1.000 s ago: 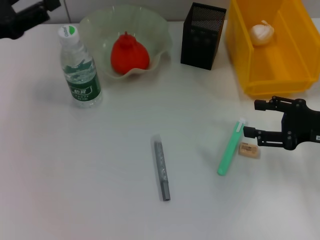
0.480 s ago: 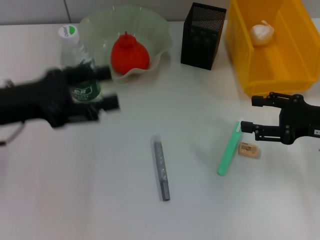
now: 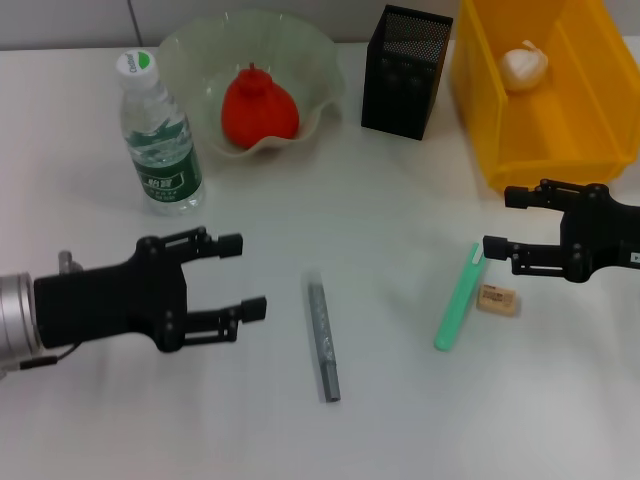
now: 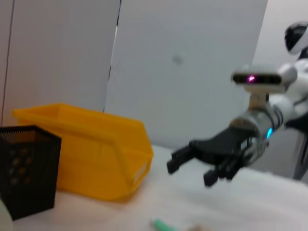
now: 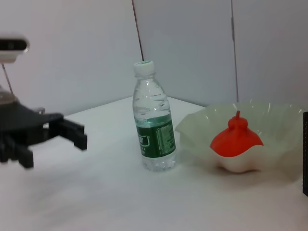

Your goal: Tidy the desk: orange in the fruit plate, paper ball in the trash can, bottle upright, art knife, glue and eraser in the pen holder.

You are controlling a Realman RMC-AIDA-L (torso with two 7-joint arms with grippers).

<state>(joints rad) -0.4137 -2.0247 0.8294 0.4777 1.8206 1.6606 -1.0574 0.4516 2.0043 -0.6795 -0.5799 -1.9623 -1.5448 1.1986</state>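
Observation:
The grey art knife (image 3: 323,340) lies flat at the table's middle front. My left gripper (image 3: 250,274) hovers open just left of it, holding nothing. The green glue (image 3: 458,300) and the tan eraser (image 3: 498,299) lie side by side to the right. Above and right of them my right gripper (image 3: 500,220) stands open and empty. The orange (image 3: 258,105) rests in the fruit plate (image 3: 200,45). The bottle (image 3: 158,140) is upright beside it. The paper ball (image 3: 524,65) lies in the yellow trash can (image 3: 540,150), next to the black pen holder (image 3: 405,70).
The left wrist view shows the right gripper (image 4: 192,171) beyond the trash can (image 4: 96,154) and the pen holder (image 4: 24,173). From the right wrist I see the bottle (image 5: 154,130), the orange (image 5: 236,137) and the left gripper (image 5: 53,147).
My left arm has swung from the back left corner, past the bottle, down to the front beside the art knife. The right gripper has barely shifted.

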